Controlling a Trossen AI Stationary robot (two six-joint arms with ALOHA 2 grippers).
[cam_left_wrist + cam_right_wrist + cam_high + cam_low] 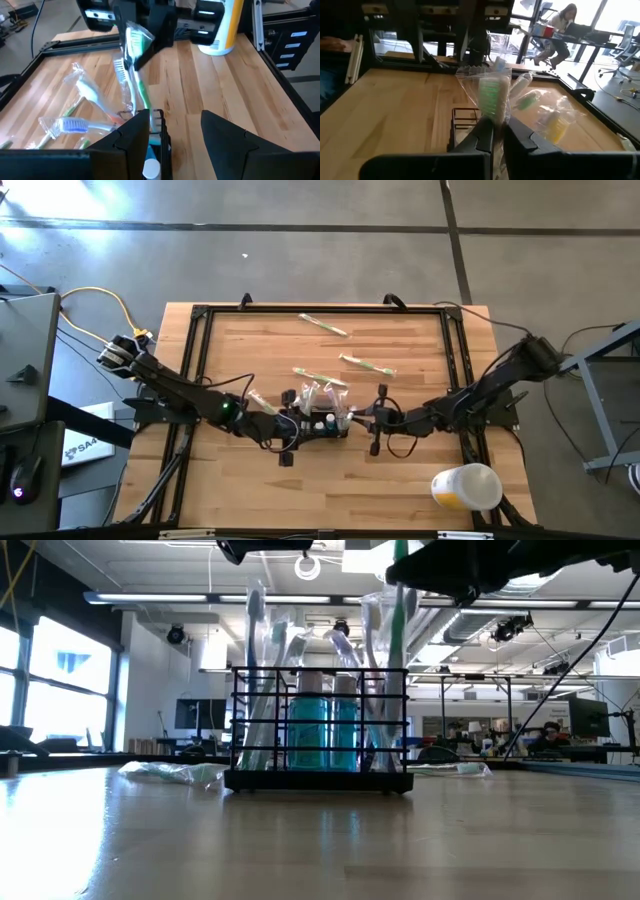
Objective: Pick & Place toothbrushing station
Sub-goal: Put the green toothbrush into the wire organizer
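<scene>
The toothbrushing station point(316, 420) is a small black wire caddy standing on the wooden table's middle. It shows in the low view point(320, 730) with two blue bottles and several wrapped toothbrushes upright in it. My right gripper point(358, 420) is at the caddy's right end, shut on a wrapped green toothbrush point(493, 95). My left gripper point(175, 135) is open over the caddy's left end point(158, 119). I cannot tell whether it touches the caddy. My right gripper pinches the green toothbrush's upper end point(493, 116), wrapper and all, between its two fingers. It comes from the table's right side, slanting down. The toothbrush point(138, 75) stands nearly upright, and its lower end reaches down into the caddy's right part point(392, 740).
Three wrapped toothbrushes lie on the table beyond the caddy point(323, 325) point(367, 364) point(320, 376). A white-and-yellow cup point(466, 485) is near the table's front right corner. A black frame point(200, 315) runs around the tabletop. People sit at desks in the room behind point(560, 25).
</scene>
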